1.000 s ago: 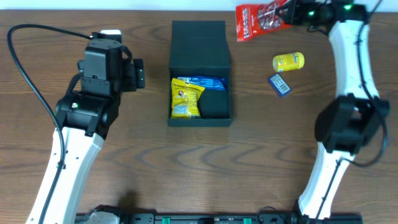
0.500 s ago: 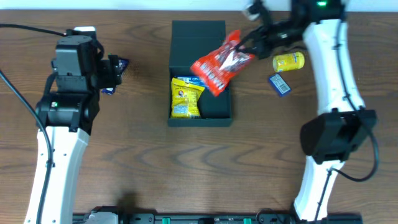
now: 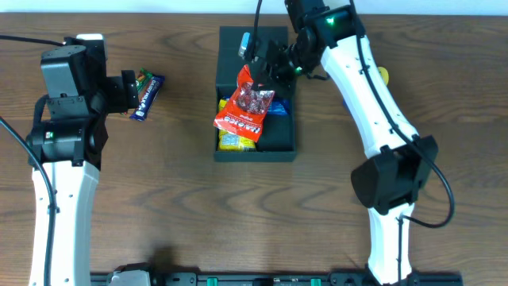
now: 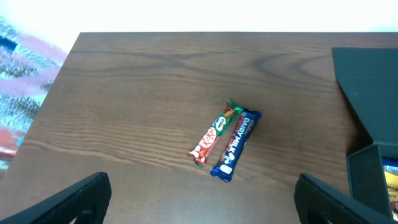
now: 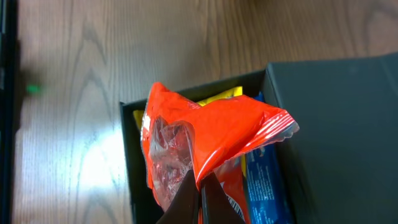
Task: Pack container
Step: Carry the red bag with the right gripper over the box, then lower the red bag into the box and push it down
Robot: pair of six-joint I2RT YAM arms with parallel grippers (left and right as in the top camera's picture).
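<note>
Right fingers (image 5: 181,206) tight on red packet (image 5: 205,137)

right arm: swung from far right corner to over the dark teal-green square box (image 3: 254,44) | right gripper (image 3: 263,71): brings red crinkly plastic snack bag (image 3: 248,107), now hanging above the open compartment | left gripper (image 3: 131,90): shifted leftward, uncovering red wrapped bar (image 4: 214,134) and blue wrapped bar (image 4: 236,144)

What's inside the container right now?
A yellow packet and a blue packet lie in the container. The red bag, pinched by the right gripper, hangs over them and hides part of the inside.
</note>
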